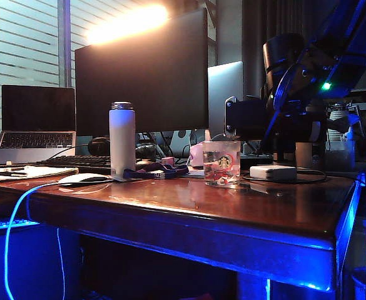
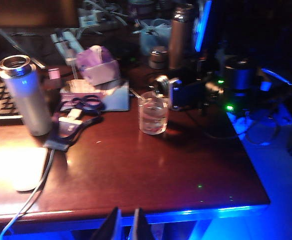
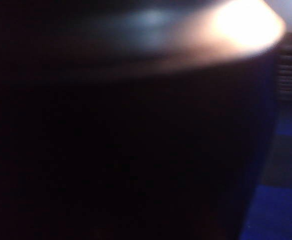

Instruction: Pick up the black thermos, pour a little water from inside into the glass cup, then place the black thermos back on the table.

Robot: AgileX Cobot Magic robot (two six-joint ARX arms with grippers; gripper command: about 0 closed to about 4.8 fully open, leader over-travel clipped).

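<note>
Left gripper (image 2: 126,226) sits lowest and nearest in its own wrist view, at the front edge of the bench (image 1: 189,215) and well in front of the glass cup (image 1: 221,164). Its fingers are drawn close together with only a sliver between them, and nothing is held. Bare bench surface lies between this gripper and the cup. The cup stands upright, with a white power adapter (image 1: 272,172) near it on the right-arm side. A white bottle (image 1: 122,137) stands upright, well apart from the cup on the other side. Directly above the cup, the black thermos (image 1: 248,119) is off the bench and lies roughly level. Its silvery mouth (image 2: 161,85) points over the cup's rim. The right gripper (image 1: 273,117) is clamped round the thermos body from the side away from the cup. The right wrist view is filled by a dark, blurred surface, which is consistent with a close grasp. A dark monitor (image 1: 142,69) stands behind the cup. Judgement: the pouring step is in hand. No stream can be made out, and the water level in the cup is unclear. The next move calls for a small further tip at most, keeping the mouth over the rim. The wrist should then roll back upright before the thermos is lowered onto free bench beside the cup, clear of the adapter and its cable.
</note>
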